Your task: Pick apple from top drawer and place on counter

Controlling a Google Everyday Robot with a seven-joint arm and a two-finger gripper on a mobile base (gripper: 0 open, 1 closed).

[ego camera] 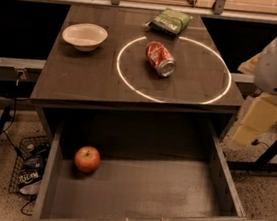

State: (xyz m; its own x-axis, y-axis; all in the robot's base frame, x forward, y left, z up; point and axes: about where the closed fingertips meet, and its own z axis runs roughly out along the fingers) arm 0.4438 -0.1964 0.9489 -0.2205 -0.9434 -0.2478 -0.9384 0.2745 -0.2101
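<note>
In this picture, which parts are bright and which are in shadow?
Camera view: the circle on the counter shines brightest; the can glints at its metal end; the drawer is dark at the back, under the counter; the apple at its left is lit; the gripper, right of the drawer, looks pale.

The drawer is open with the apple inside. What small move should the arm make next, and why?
Probably swing the gripper left, over the open drawer and toward the apple. The gripper hangs outside the drawer's right wall, beside the counter edge, while the apple rests on the drawer's left side, so it is not yet above its target.
</note>
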